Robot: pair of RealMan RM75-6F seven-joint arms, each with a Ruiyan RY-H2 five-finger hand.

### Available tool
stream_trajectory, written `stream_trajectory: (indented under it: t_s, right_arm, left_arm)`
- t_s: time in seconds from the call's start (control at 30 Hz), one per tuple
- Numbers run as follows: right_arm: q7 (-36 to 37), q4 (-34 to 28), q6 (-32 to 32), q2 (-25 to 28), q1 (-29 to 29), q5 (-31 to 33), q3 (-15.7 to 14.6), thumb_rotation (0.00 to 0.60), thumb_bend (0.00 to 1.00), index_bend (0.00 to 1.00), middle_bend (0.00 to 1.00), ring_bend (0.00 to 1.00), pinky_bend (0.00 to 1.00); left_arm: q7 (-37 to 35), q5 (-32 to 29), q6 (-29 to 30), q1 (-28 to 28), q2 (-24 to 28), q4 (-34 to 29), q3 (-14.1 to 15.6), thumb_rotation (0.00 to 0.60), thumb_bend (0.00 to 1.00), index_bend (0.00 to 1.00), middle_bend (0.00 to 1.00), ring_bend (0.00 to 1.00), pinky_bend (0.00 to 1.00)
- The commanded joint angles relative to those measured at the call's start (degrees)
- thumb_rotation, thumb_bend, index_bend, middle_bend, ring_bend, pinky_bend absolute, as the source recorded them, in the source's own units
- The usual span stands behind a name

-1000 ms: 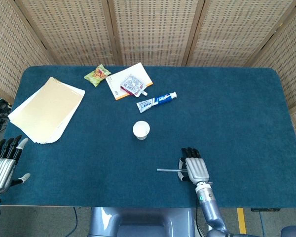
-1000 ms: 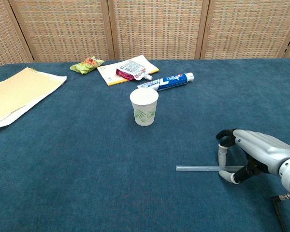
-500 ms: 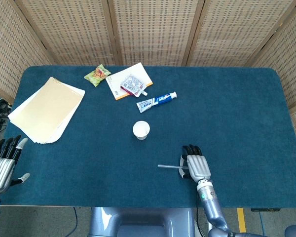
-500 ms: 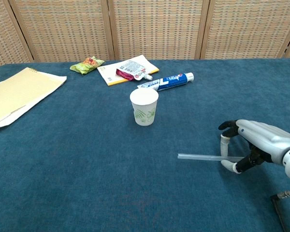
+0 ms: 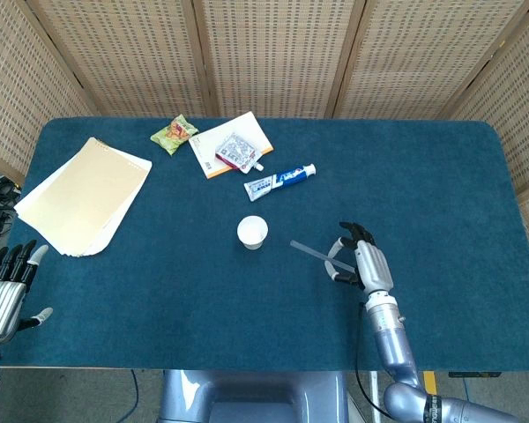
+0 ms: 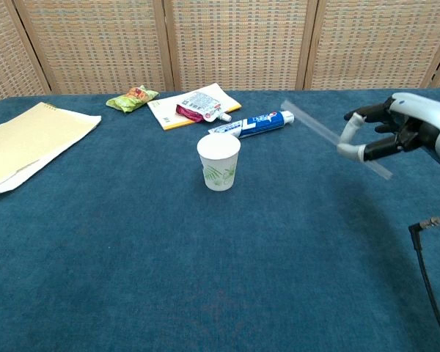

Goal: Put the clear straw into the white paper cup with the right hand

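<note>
The white paper cup (image 5: pixel 252 232) (image 6: pixel 218 162) stands upright and empty near the middle of the blue table. My right hand (image 5: pixel 361 258) (image 6: pixel 396 128) is raised off the table to the right of the cup and pinches the clear straw (image 5: pixel 316 254) (image 6: pixel 330 136) between thumb and a finger. The straw slants, its free end pointing up and left toward the cup, still apart from it. My left hand (image 5: pixel 7 286) is held above the table's near left corner, fingers apart and holding nothing; the chest view does not show it.
Behind the cup lie a toothpaste tube (image 5: pixel 279 181) (image 6: pixel 253 122), a booklet with a red pouch (image 5: pixel 233 145) (image 6: pixel 194 105) and a green snack packet (image 5: pixel 174 134) (image 6: pixel 132 97). A stack of manila paper (image 5: pixel 84 194) (image 6: pixel 26 143) covers the far left. A woven screen backs the table.
My right hand has lifted the straw off the table and carried it up and away from the near edge, toward the cup's right side; the straw has tilted from flat to slanted. The left hand is still.
</note>
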Motion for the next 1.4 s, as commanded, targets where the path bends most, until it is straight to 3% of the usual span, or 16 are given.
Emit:
stream_trajectory:
  t_s: [0.03,0.17,0.37,0.5,0.67,1.1,1.4]
  right_arm:
    - [8.3,-4.48,-5.22,3.05,1.44,7.57,6.99,0.6,0.6,0.59,0.2,0.0,0.0]
    - [13.42,-5.69,-8.75,4.33,3.0,11.71,10.99,0.6,0.6,0.59,0.2,0.0,0.0]
    - [17.44,-4.42,-9.86,2.71,5.6,12.38,12.83,0.6,0.61,0.6,0.21,0.0,0.0]
    - [23.81,-2.37,-12.33,0.2,7.37,13.14,14.96,0.6,0.6,0.61,0.21,0.0,0.0]
    - [32.49,2.55,-14.79,-3.76,8.85,9.71,16.53,0.6,0.58,0.62,0.2,0.0,0.0]
    - [52.37,17.25,-12.63,-13.88,11.07,-5.08,15.89,0.6,0.54,0.65,0.2,0.0,0.0]
    - [60.48,23.95,-11.36,-17.51,12.91,-9.1,14.55,0.6,0.55,0.65,0.2,0.0,0.0]
  left_arm:
    - [-0.18,-0.11,-0.3,-0.15,-0.06,0.17,-0.02,0.6,0.08,0.0,0.0,0.0,0.0]
    - [-0.46,-0.19,-0.62,-0.38,-0.17,0.39,-0.11,0.6,0.08,0.0,0.0,0.0,0.0]
    - [-1.44,-0.16,-0.93,-0.6,-0.02,0.38,-0.13,0.6,0.08,0.0,0.0,0.0,0.0]
    - [-2.54,0.12,-1.39,-0.83,0.12,0.69,0.07,0.6,0.08,0.0,0.0,0.0,0.0]
    - [-4.16,-0.42,-2.19,-1.15,0.14,1.42,-0.08,0.6,0.08,0.0,0.0,0.0,0.0]
    - [-6.59,-1.87,-4.68,-1.99,-0.38,3.53,-0.15,0.6,0.08,0.0,0.0,0.0,0.0]
    - [-5.77,-3.26,-6.5,-2.46,-0.86,3.99,-0.08,0.6,0.08,0.0,0.0,0.0,0.0]
